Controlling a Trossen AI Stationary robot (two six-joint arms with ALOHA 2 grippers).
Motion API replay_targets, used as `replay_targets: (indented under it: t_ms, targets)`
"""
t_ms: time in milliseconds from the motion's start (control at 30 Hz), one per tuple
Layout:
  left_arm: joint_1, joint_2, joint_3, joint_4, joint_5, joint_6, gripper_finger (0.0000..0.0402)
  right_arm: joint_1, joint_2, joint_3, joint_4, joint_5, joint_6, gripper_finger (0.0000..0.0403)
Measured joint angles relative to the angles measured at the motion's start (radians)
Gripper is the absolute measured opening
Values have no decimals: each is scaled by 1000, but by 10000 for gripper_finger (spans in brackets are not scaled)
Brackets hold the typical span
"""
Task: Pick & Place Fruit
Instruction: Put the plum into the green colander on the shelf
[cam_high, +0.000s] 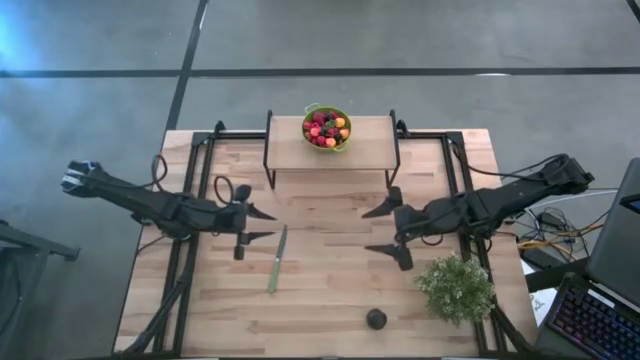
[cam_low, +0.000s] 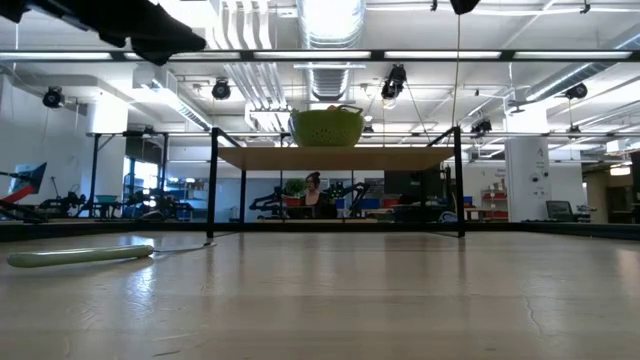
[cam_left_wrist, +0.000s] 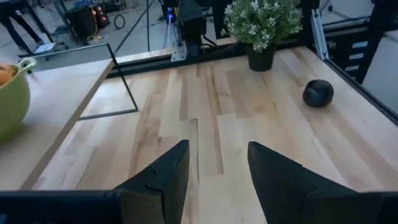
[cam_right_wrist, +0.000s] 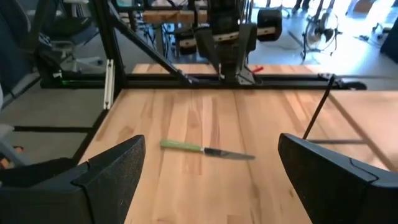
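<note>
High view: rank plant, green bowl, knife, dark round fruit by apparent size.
1. Plant, the widest footprint.
2. Green bowl of fruit and knife: not ranked, since the knife is longer but far slimmer, and the bowl sits higher on the raised shelf.
3. Dark round fruit, the smallest.

The left gripper (cam_left_wrist: 217, 177) hangs open over bare wood; the dark fruit (cam_left_wrist: 318, 93) lies near the potted plant (cam_left_wrist: 262, 25).

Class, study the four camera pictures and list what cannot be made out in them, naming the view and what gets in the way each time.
- Small red, dark and orange fruit pieces in the green colander bowl: too small in the high view to count; in the low view the bowl's wall hides them.
- Left wrist view: the bowl is cut off by the picture's edge.
- Dark round fruit and bushy pale-green plant: absent from the low view.
- Green-handled knife: blade indistinct in the low view.
</note>
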Motion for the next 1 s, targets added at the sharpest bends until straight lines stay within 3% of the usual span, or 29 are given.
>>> replay_targets:
  t_ms: [400,533,800,1000]
  targets:
    - [0,-156,-172,98,0,-9,170,70,134,111,-159,30,92,363]
    - [0,-168,-183,101,0,13,170,95,209,202,-320,83,174,363]
    - [0,-169,-183,103,0,19,170,131,387,412,-628,87,359,363]
    - [0,-167,-183,100,-1,18,170,185,515,541,-731,77,428,363]
